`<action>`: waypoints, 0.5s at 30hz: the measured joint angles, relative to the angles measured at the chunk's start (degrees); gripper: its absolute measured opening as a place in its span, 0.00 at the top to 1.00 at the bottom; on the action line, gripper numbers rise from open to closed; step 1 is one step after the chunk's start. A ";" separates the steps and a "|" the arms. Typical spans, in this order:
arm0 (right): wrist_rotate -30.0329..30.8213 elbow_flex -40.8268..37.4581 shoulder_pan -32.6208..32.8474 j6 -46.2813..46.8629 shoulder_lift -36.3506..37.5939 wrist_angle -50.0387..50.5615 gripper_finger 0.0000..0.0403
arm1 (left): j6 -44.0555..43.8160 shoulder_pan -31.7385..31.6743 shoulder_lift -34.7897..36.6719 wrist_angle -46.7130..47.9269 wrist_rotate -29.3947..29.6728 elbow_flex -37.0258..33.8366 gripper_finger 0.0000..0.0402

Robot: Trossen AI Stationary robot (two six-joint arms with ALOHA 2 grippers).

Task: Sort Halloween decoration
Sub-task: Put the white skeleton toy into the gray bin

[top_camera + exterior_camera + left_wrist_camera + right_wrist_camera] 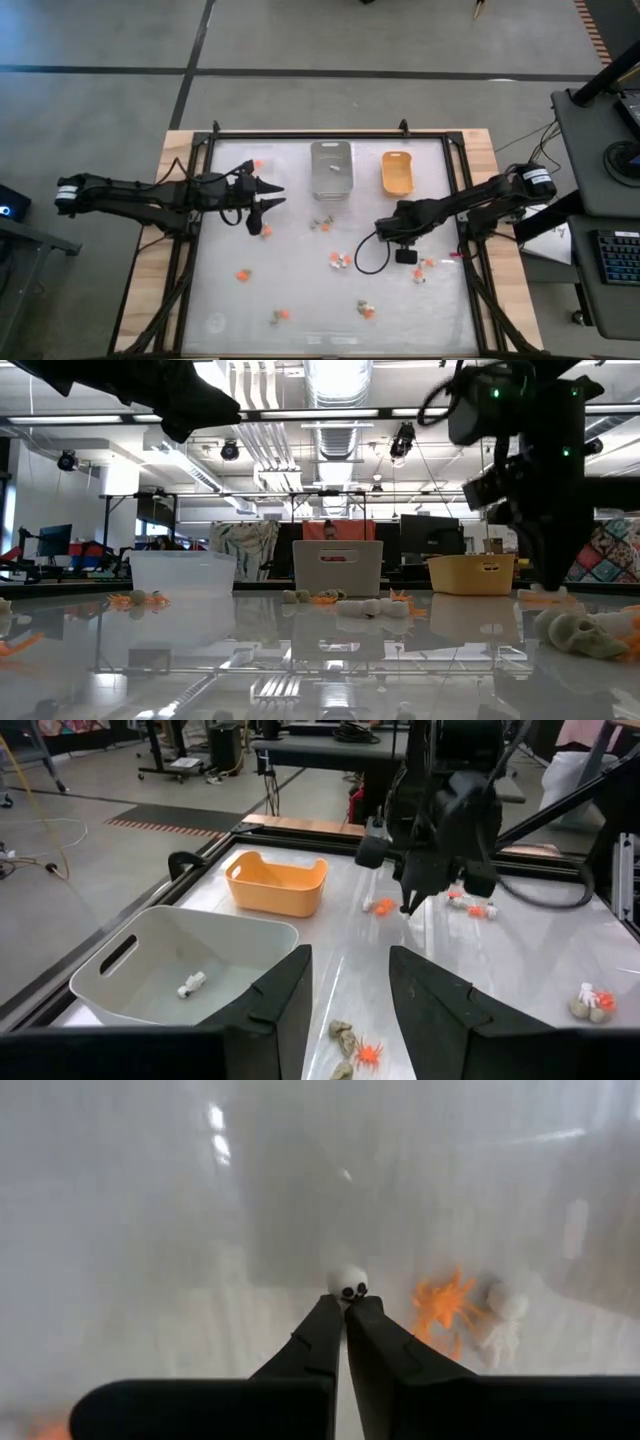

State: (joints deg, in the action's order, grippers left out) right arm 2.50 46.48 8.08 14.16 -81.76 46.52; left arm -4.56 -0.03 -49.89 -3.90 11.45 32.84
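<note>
Tiny orange, white and tan Halloween trinkets lie scattered on the white table top, among them a pair (340,260), an orange one (243,275) and one near the front (366,309). My right gripper (345,1302) points down over the right half of the table (404,250), shut, with a small white skull trinket (347,1283) at its fingertips. An orange spider (440,1305) and a white figure (500,1315) lie beside it. My left gripper (272,195) hovers open at the left, with nothing between its fingers (280,1000). My right gripper pinches the white skull trinket at the very tips of its two fingers (325,1315), coming from above and pointing down. The skull's face (348,1290) shows just past the tips. Which part lies between the fingers is hidden by them, and I cannot tell whether it is clear of the table.
At the far edge stand a grey tray (331,168) with one white trinket (192,984) inside, an orange-yellow tray (397,172) and a clear tray (185,572). A black frame (330,134) rims the table. A cable loop (365,255) hangs off the right arm.
</note>
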 joint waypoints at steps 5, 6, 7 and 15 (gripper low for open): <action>-0.94 0.00 -0.35 2.47 4.92 -4.12 0.98 | 0.00 0.00 -0.02 -0.11 -0.01 0.00 0.71; -0.99 0.00 -0.36 2.56 5.95 -5.97 0.98 | 0.00 0.00 -0.02 -0.24 -0.01 0.00 0.71; -1.04 -0.01 -0.52 2.72 6.90 -8.00 0.98 | 0.00 0.00 -0.06 -0.49 -0.01 0.00 0.71; 5.71 -0.72 -4.63 2.51 9.19 -32.58 0.98 | 0.00 0.00 -0.09 -1.07 0.01 0.00 0.71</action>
State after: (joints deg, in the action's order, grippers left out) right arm 8.21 45.76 3.45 16.67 -72.57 13.94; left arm -4.55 -0.03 -49.98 -4.97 11.46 32.84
